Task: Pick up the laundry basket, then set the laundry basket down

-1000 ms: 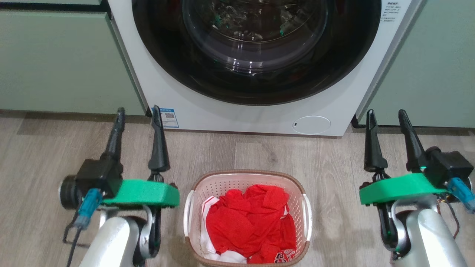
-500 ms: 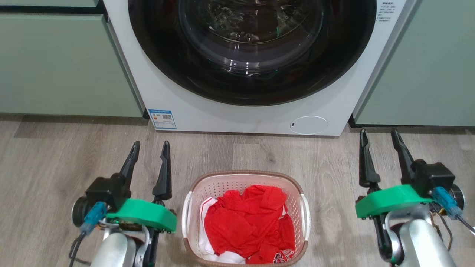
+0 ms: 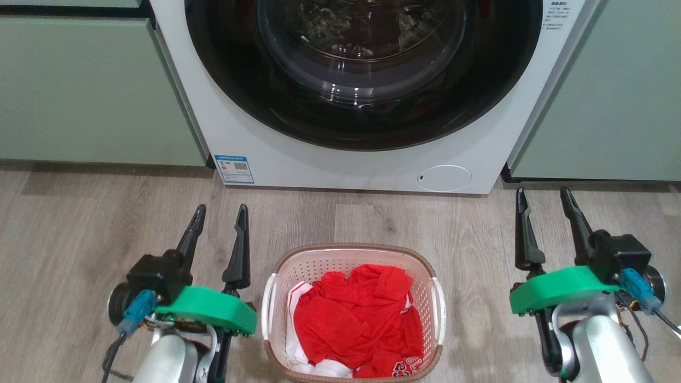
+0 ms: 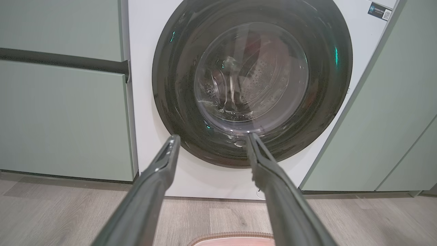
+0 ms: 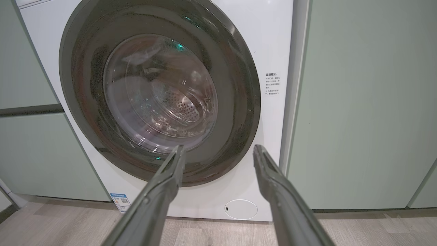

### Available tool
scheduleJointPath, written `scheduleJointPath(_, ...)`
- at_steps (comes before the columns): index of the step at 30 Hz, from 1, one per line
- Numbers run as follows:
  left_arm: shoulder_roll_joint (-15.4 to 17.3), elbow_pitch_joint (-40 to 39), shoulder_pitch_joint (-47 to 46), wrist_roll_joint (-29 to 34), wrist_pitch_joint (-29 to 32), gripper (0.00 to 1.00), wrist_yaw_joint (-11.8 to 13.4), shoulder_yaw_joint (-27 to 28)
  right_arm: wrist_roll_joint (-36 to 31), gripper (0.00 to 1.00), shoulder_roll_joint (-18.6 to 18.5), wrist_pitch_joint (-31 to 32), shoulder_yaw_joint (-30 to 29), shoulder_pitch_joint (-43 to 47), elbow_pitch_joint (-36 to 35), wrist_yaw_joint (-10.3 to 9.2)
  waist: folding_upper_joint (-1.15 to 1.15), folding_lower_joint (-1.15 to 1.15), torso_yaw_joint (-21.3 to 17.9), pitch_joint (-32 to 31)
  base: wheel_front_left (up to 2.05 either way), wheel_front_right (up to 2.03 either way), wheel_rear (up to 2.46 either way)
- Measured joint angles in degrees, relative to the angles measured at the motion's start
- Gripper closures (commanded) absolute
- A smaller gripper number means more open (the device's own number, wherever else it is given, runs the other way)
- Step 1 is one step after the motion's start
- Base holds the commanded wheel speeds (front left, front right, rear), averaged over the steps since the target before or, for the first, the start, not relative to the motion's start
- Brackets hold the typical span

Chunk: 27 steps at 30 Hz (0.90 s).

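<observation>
Near rim of the laundry basket (image 3: 348, 248) partly past the head view's bottom edge; label (image 3: 234, 169) print illegible.

I see the laundry basket (image 3: 330, 262) resting on the wood floor (image 3: 69, 223) before the washing machine (image 3: 346, 167), red clothing (image 3: 351, 319) heaped inside, my left gripper (image 3: 222, 208) near its left side, my right gripper (image 3: 542, 191) well apart, both with fingers spread.

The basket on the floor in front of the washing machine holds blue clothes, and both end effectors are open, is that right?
Not quite: the head view shows the clothes in the laundry basket are red with some white, not blue. It does stand on the floor before the washing machine, and the left end effector and right end effector are open.
</observation>
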Motion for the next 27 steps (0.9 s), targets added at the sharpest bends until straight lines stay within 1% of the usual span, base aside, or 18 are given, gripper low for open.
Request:
scheduleJointPath(14, -0.01, -0.03, 0.01, 0.57, 0.0, 0.0, 0.01, -0.25, 0.0, 0.0, 0.0, 0.0, 0.0, -0.01, 0.15, 0.0, 0.0, 0.0, 0.43, -0.1, 0.0, 0.0, 0.0)
scheduleJointPath(27, -0.02, 0.58, 0.01, 0.57, 0.0, 0.0, -0.09, -0.42, 0.58, 0.0, 0.0, 0.0, -0.02, -0.02, 0.76, 0.0, 0.0, 0.0, 0.06, -0.12, 0.0, 0.0, 0.0)
